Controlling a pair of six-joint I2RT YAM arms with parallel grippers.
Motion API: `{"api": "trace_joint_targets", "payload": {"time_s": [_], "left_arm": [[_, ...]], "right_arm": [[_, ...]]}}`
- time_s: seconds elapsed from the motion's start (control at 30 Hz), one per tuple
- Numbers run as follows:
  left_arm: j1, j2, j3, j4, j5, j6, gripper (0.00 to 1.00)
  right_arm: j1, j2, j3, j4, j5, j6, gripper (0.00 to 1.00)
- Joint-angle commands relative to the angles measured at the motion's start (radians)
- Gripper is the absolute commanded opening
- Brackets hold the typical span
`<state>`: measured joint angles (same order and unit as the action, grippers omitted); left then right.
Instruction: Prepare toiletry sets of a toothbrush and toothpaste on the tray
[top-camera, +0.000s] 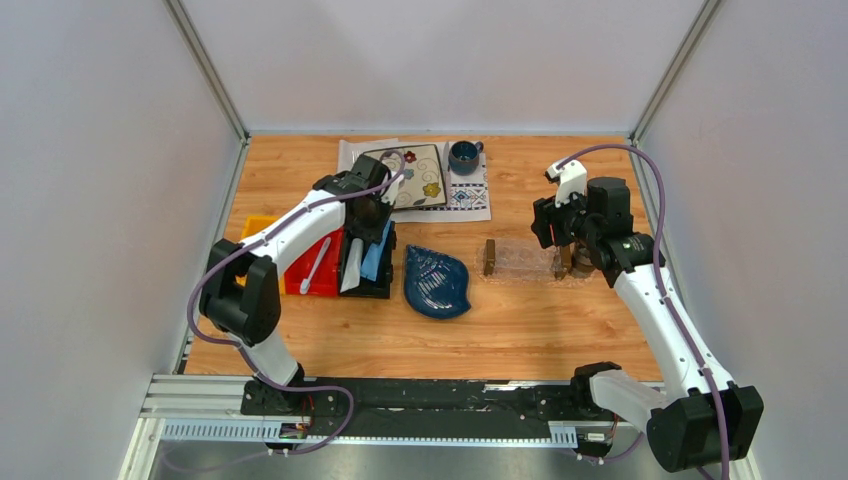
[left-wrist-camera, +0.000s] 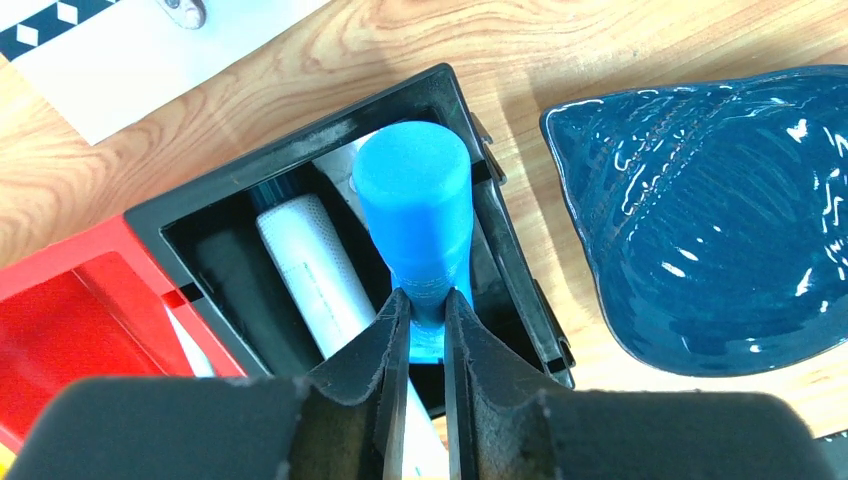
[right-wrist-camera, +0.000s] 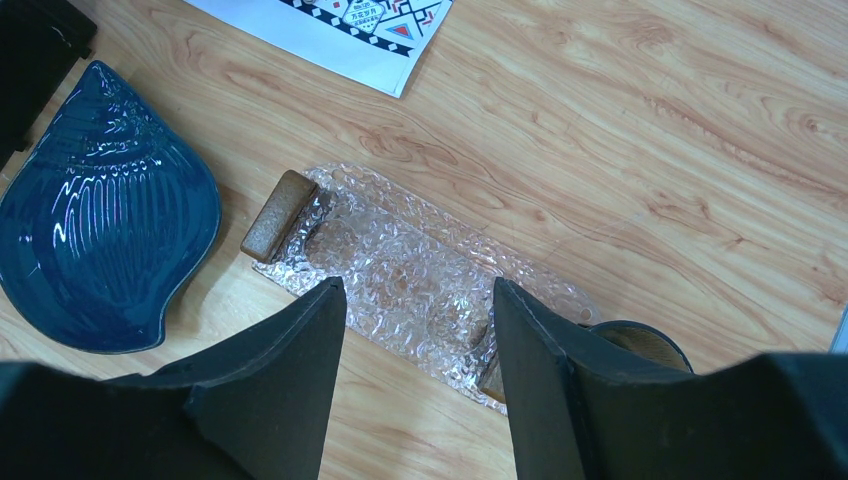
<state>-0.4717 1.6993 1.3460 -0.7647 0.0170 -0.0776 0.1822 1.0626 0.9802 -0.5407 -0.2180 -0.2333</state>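
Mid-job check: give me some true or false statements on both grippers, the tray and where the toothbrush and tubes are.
1. The left gripper pinches the light blue toothpaste tube at the black plastic bin. True.
2. The clear plastic tray with wooden end blocks holds a toothbrush. False: nothing lies in it.
3. The right gripper hangs open above the tray. True.
4. The pale plastic toothbrush lies in the dark blue leaf-shaped dish. False: it lies in the red bin.
5. The white-grey toothpaste tube lies in the black bin. True.

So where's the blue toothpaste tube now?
The blue toothpaste tube sits in the black bin, left in the top view, beside the white tube, pinched by the left gripper.
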Motion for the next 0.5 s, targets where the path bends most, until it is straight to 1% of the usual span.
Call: {"api": "trace_joint_targets", "payload": {"time_s": [0.0, 0.03, 0.1, 0.33, 0.47], "left_arm": [[-0.005, -0.079, 0.042, 0.022, -0.012, 0.021, 0.00], [-0.005, -0.084, 0.041, 0.025, -0.038, 0.022, 0.00], [-0.005, -0.099, 0.044, 0.031, -0.043, 0.025, 0.00], [-0.005, -0.173, 0.032, 0.068, -0.035, 0.036, 0.00], [-0.005, -0.230, 0.007, 0.120, -0.031, 0.047, 0.00]], "right_arm": [[0.005, 0.000, 0.002, 0.036, 0.000, -0.011, 0.60], [0.005, -0.003, 0.003, 0.035, -0.001, -0.011, 0.60], [0.003, -0.007, 0.003, 0.036, -0.001, -0.011, 0.60], [0.005, -0.012, 0.003, 0.036, -0.012, -0.009, 0.60], [0.005, -0.016, 0.003, 0.033, -0.040, -0.003, 0.61]]}}
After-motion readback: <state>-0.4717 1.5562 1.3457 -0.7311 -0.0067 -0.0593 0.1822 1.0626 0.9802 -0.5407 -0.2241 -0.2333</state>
